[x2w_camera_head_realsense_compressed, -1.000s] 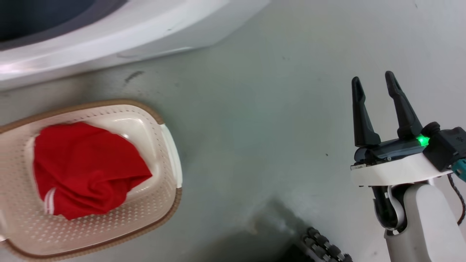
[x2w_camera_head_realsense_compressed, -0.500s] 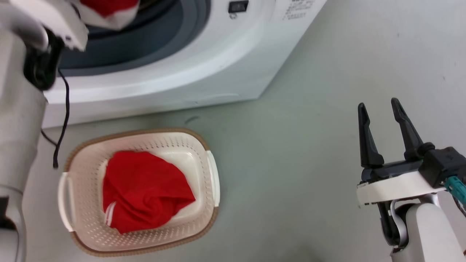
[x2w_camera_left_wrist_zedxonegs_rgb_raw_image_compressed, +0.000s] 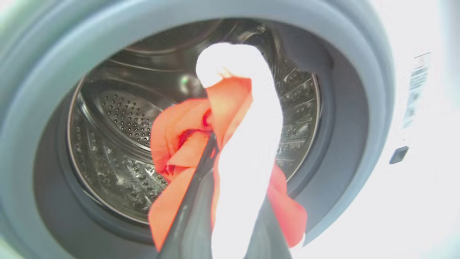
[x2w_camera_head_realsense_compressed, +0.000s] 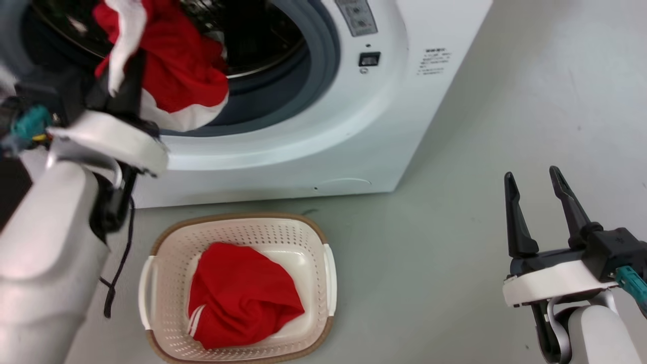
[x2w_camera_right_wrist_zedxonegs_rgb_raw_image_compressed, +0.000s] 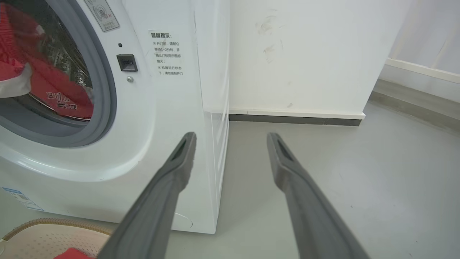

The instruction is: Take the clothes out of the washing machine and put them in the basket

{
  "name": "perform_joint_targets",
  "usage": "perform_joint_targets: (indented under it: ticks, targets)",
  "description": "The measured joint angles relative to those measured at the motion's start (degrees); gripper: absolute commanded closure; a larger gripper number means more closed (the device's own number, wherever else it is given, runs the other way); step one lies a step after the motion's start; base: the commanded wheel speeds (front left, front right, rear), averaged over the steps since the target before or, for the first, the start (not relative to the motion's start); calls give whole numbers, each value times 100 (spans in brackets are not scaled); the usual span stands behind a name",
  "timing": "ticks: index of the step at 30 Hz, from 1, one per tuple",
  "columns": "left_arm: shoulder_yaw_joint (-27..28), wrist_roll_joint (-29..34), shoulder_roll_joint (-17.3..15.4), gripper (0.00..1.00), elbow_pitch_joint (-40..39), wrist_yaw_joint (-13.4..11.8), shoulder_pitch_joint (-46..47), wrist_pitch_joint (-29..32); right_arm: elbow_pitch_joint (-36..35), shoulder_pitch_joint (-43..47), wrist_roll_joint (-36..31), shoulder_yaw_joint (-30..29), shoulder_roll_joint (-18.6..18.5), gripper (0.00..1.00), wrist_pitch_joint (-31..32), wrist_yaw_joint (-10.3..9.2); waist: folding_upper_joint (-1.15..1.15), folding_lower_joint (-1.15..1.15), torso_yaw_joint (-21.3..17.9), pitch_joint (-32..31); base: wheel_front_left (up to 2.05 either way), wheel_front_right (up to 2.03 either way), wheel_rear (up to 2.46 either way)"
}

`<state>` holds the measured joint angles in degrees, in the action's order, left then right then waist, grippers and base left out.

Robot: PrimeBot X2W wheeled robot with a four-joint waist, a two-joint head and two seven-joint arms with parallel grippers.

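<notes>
The left hand (x2w_camera_head_realsense_compressed: 126,83) is clamped on a red garment with a white band (x2w_camera_head_realsense_compressed: 177,76), its dark fingers (x2w_camera_left_wrist_zedxonegs_rgb_raw_image_compressed: 194,190) pinching a fold of the cloth; the garment hangs bunched at the mouth of the washing machine (x2w_camera_head_realsense_compressed: 354,136), in front of the perforated steel drum (x2w_camera_left_wrist_zedxonegs_rgb_raw_image_compressed: 118,118) and just above the lower curve of the grey porthole rim (x2w_camera_head_realsense_compressed: 328,55); how much of it lies inside the opening I cannot tell. The basket (x2w_camera_head_realsense_compressed: 232,218) stands on the grey floor (x2w_camera_head_realsense_compressed: 429,253) just before the machine's front, below the porthole; a second red garment (x2w_camera_head_realsense_compressed: 242,298), with thin white stripes at one edge, lies crumpled inside it. The right hand (x2w_camera_head_realsense_compressed: 530,173) hovers over bare floor, well apart from the basket on its right side; its two fingers stand wide apart and hold nothing, pointing towards the machine's front corner.
</notes>
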<state>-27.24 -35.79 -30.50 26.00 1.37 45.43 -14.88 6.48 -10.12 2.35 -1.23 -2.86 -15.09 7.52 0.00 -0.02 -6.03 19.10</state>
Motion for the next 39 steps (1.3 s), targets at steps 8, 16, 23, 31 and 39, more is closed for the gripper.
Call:
perform_joint_targets:
  ticks: [8,16,23,31,39]
  targets:
    - [266,438,78,100,-1993,-420,-1455,-12,26,97,-100,-210,-1,0,0,0,0,0,319,-351,0,0,0]
    - [-112,368,154,100,-3117,-592,-2606,187,43,194,-124,-278,-1,0,0,0,0,1,573,-546,0,0,0]
    - [-631,310,254,100,-2817,-482,-3083,443,-3,179,-125,-191,0,0,0,0,0,1,554,-343,0,0,0]
    - [-1245,561,657,100,-1504,-129,-2750,617,-103,-11,-118,-213,-1,0,0,-1,0,2,363,185,0,0,0]
    - [-1443,744,959,100,353,213,-1855,630,-226,-299,102,-73,-5,0,0,0,0,2,1,978,0,0,0]
